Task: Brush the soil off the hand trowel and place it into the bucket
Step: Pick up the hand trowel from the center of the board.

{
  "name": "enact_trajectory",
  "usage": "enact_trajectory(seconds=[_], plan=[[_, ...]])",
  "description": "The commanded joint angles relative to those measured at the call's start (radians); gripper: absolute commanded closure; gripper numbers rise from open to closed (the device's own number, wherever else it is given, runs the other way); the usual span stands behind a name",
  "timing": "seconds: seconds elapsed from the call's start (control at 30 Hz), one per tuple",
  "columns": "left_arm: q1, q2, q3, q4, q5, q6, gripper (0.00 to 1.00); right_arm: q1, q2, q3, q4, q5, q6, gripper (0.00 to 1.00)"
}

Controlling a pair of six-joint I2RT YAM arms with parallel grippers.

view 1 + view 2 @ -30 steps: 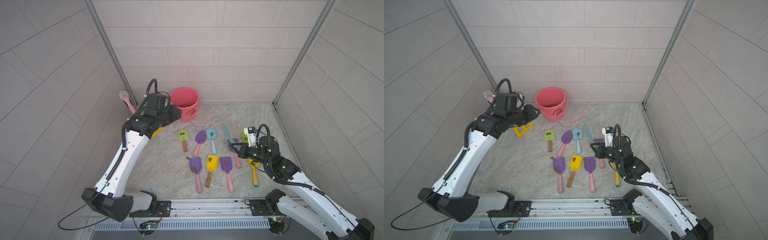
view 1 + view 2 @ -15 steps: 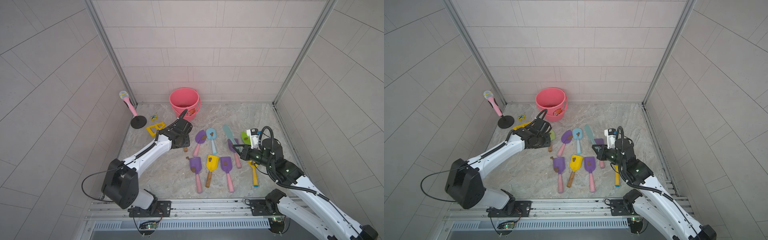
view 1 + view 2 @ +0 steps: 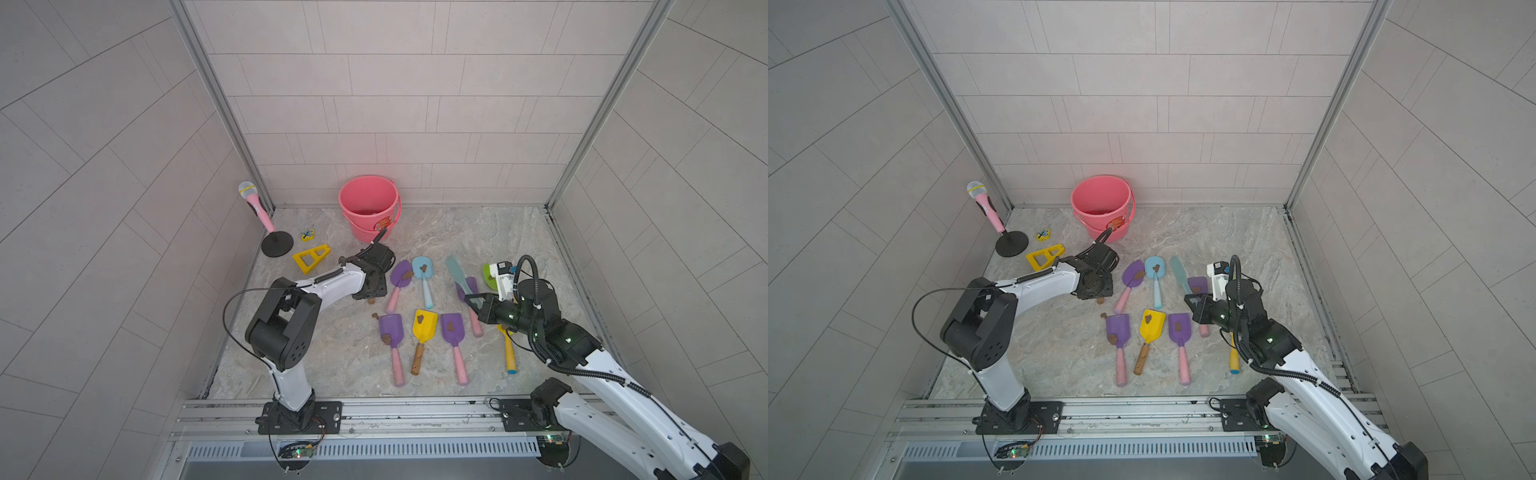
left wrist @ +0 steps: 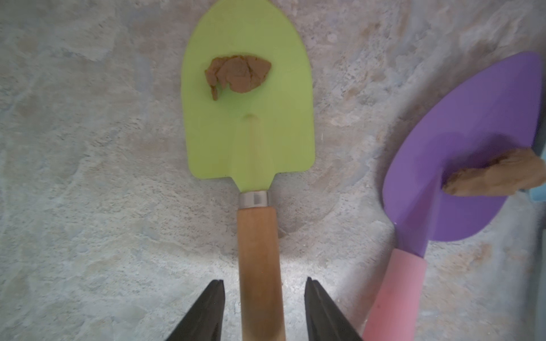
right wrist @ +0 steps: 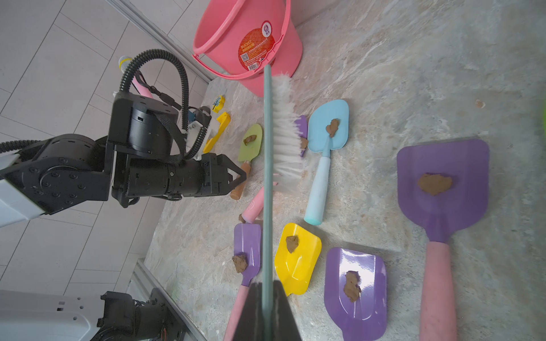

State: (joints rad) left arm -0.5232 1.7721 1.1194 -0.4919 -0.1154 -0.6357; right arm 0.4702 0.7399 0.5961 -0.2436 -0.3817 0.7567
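Now the left gripper (image 4: pixel 263 280) has swung down from beside the bucket (image 3: pixel 365 229) to the green trowel (image 4: pixel 248 118).
Its jaws stand parted on either side of the wooden handle (image 4: pixel 258 251), with gaps on both sides, so nothing is grasped yet. The green trowel lies flat on the desk (image 3: pixel 332 353), left of the other trowels and just nearer than the bucket, with soil (image 4: pixel 237 77) on its blade. At the right, the right gripper (image 5: pixel 267 285) stays clenched on the brush (image 5: pixel 285 133). The pickup likely comes next, then brushing.
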Motion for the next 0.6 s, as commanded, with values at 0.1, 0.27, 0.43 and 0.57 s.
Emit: enact_trajectory(seconds=[0.1, 0.27, 0.43, 0.57], plan=[[0.004, 0.018, -0.052, 0.042, 0.006, -0.026, 0.53, -0.002, -0.002, 0.002, 0.03, -0.007, -0.005, 1.0], [0.005, 0.029, -0.059, 0.035, -0.003, -0.025, 0.57, -0.002, -0.001, 0.003, 0.03, -0.008, -0.005, 1.0], [0.005, 0.028, -0.055, 0.027, -0.002, -0.023, 0.64, -0.002, -0.005, 0.007, 0.023, -0.007, 0.001, 1.0], [0.004, 0.015, -0.052, 0.002, -0.01, -0.019, 0.73, -0.002, -0.016, 0.01, 0.014, -0.006, 0.004, 1.0]])
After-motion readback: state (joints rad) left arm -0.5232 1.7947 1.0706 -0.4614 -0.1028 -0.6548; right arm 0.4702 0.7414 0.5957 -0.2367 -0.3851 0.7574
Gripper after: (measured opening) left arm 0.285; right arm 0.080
